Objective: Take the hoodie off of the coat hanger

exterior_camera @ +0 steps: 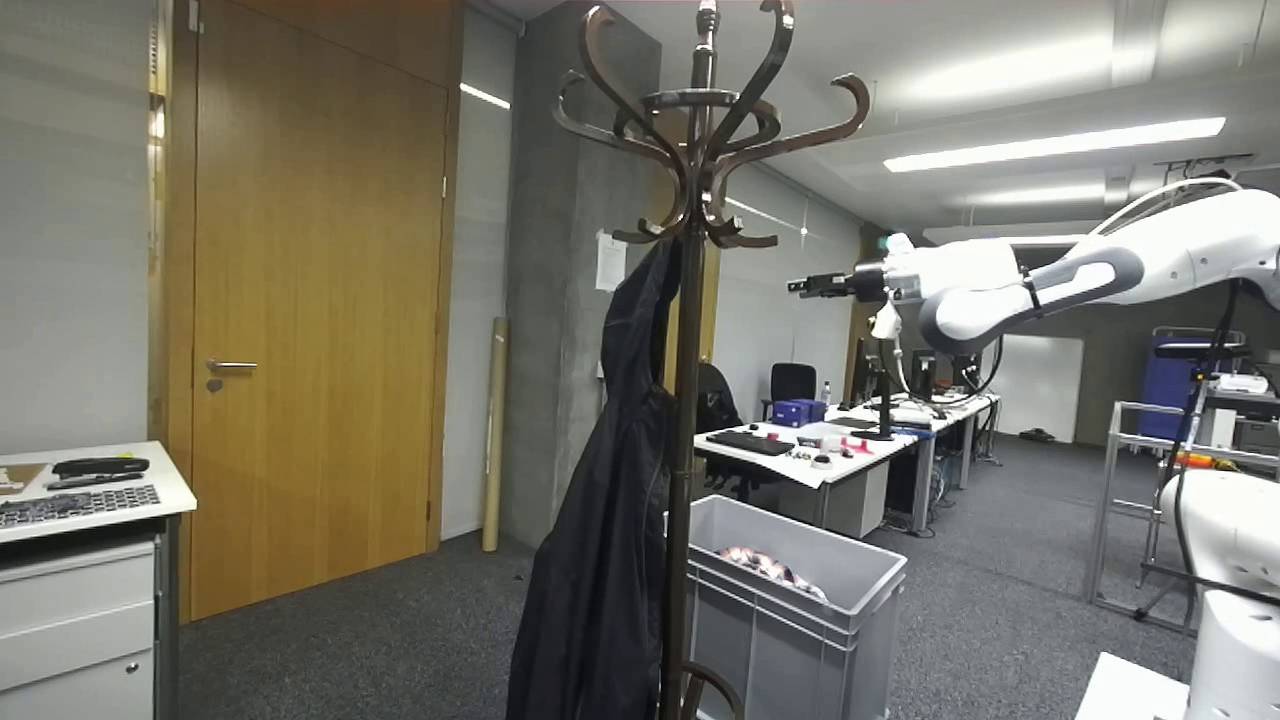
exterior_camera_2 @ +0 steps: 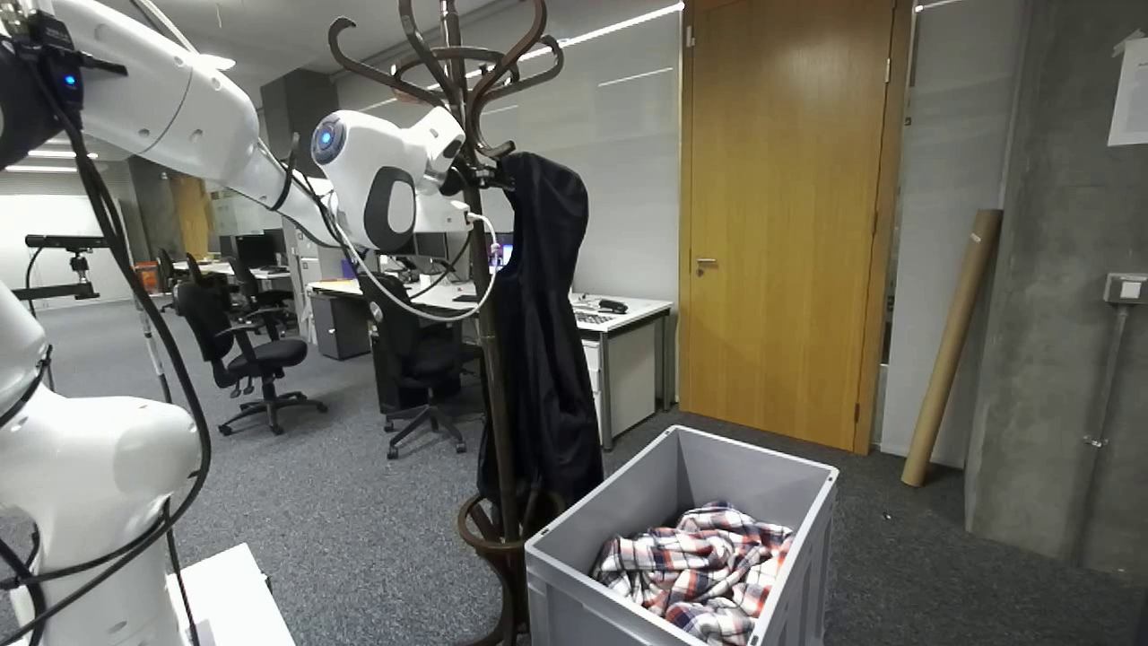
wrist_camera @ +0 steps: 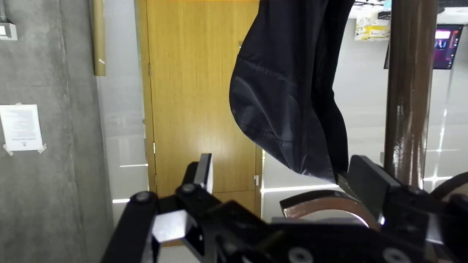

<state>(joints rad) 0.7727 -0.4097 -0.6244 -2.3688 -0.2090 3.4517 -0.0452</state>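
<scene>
The black hoodie (exterior_camera: 612, 520) hangs limp along the pole of the dark brown coat hanger (exterior_camera: 686, 400), its top just beneath the curled hooks. My gripper (exterior_camera: 797, 287) points level at the stand from the right in that exterior view, at about the height of the hoodie's top. In an exterior view the gripper (exterior_camera_2: 495, 178) overlaps the pole, close to the upper part of the hoodie (exterior_camera_2: 547, 332). The upside-down wrist view shows the jaws wide apart, with the hoodie's tip (wrist_camera: 292, 146) ahead in the gap, not gripped. The pole (wrist_camera: 409, 91) stands beyond the right finger (wrist_camera: 369, 186).
A curled hook (wrist_camera: 325, 204) of the stand crosses the gap near the right finger. Beside the stand's base sits a grey crate (exterior_camera_2: 619, 484) with plaid cloth (exterior_camera_2: 700, 565) inside. A white desk (exterior_camera: 165, 480) stands by the wooden door (exterior_camera: 320, 300).
</scene>
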